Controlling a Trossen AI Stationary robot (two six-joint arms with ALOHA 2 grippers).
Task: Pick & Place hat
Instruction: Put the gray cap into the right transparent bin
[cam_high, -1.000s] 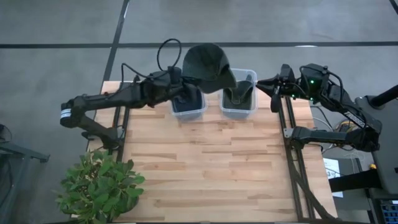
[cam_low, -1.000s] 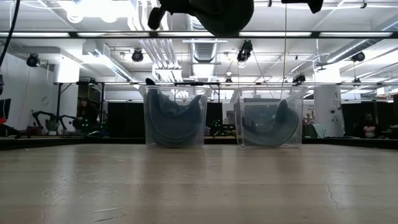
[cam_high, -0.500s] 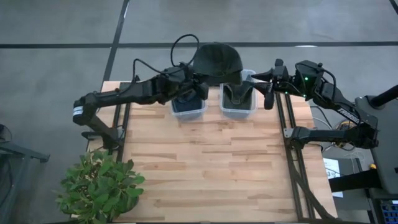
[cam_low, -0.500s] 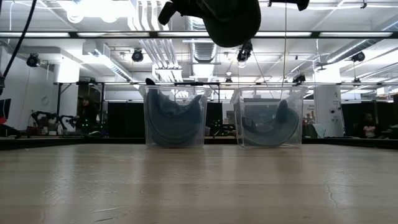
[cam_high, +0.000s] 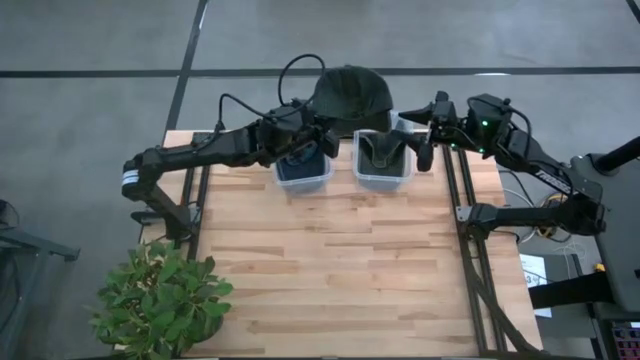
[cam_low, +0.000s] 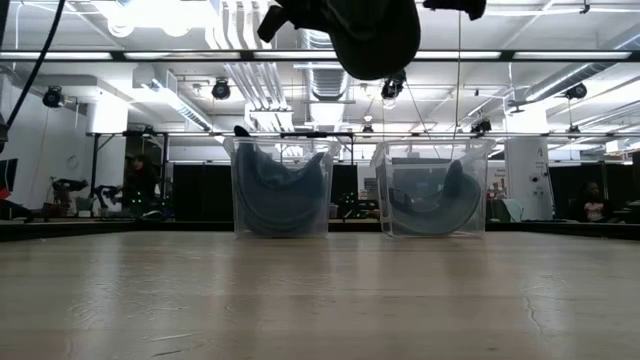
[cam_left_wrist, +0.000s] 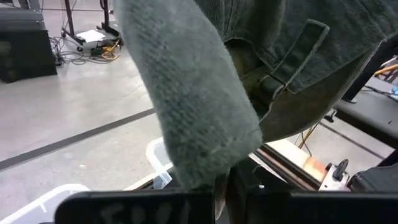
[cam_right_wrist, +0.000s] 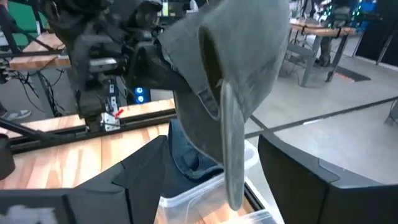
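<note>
My left gripper (cam_high: 322, 140) holds the cap (cam_high: 350, 97) in the air above the table's (cam_high: 330, 270) far edge, over two plastic bins side by side. The left bin (cam_high: 302, 170) and right bin (cam_high: 383, 163) each hold a hat. My right gripper (cam_high: 418, 135) hangs spread just right of the cap. A potted plant (cam_high: 160, 300) sits at the near left corner.

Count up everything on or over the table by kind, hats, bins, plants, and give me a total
Hats: 3, one held up by the left claw as hat, one in the left bin, one in the right bin
Clear bins: 2
Potted plant: 1
Total: 6
</note>
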